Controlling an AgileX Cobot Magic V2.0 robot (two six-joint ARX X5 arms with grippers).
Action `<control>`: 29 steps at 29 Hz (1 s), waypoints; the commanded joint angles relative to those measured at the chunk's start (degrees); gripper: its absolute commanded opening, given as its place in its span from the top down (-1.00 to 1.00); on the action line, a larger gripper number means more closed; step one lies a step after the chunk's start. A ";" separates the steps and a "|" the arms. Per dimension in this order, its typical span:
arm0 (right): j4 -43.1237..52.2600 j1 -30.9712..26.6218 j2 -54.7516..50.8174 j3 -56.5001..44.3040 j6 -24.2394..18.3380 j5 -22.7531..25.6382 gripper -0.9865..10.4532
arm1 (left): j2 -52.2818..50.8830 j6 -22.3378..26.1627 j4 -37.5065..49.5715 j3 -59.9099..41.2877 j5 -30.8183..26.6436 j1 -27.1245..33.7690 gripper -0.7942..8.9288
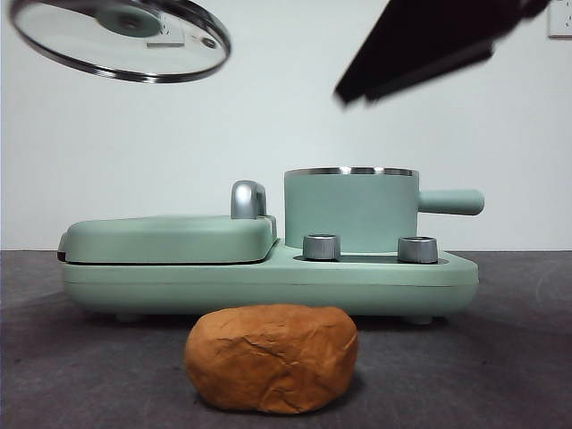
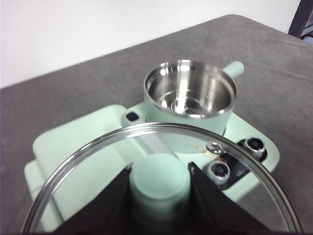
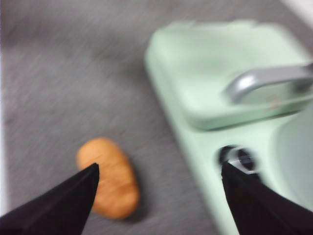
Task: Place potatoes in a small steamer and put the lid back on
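Note:
The potato, orange-brown and creased, lies on the dark table in front of the appliance. The small steamer stands open on the right of the mint-green base; its steel inside holds nothing. My left gripper is shut on the knob of the glass lid, which hangs tilted high at the left, clear of the pot. My right gripper is open, high above the table, with the potato below it near one jaw; the picture is blurred. It shows as a dark shape at the upper right.
A flat mint-green griddle cover with a chrome handle fills the left half of the base. Two steel dials sit on the front of the base below the pot. The pot's handle points right.

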 commanded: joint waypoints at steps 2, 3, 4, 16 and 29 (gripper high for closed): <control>-0.63 2.27 5.33 0.94 1.33 -2.16 0.13 | -3.32 -1.29 -1.38 0.92 -1.51 0.33 0.81; -0.66 2.67 6.71 0.94 1.62 -2.23 0.13 | -4.02 -1.79 -2.25 0.92 -1.64 0.48 0.81; -0.66 2.97 7.78 0.94 1.77 -2.23 0.13 | -4.48 -2.16 -2.89 0.92 -1.64 0.52 0.81; 0.02 3.82 20.52 2.75 1.95 -5.16 0.08 | -6.01 -2.75 -5.46 0.92 -1.66 0.52 0.81; 1.46 4.55 29.22 5.99 1.88 -5.16 0.07 | -6.01 -1.20 -5.51 0.92 -1.66 0.52 0.81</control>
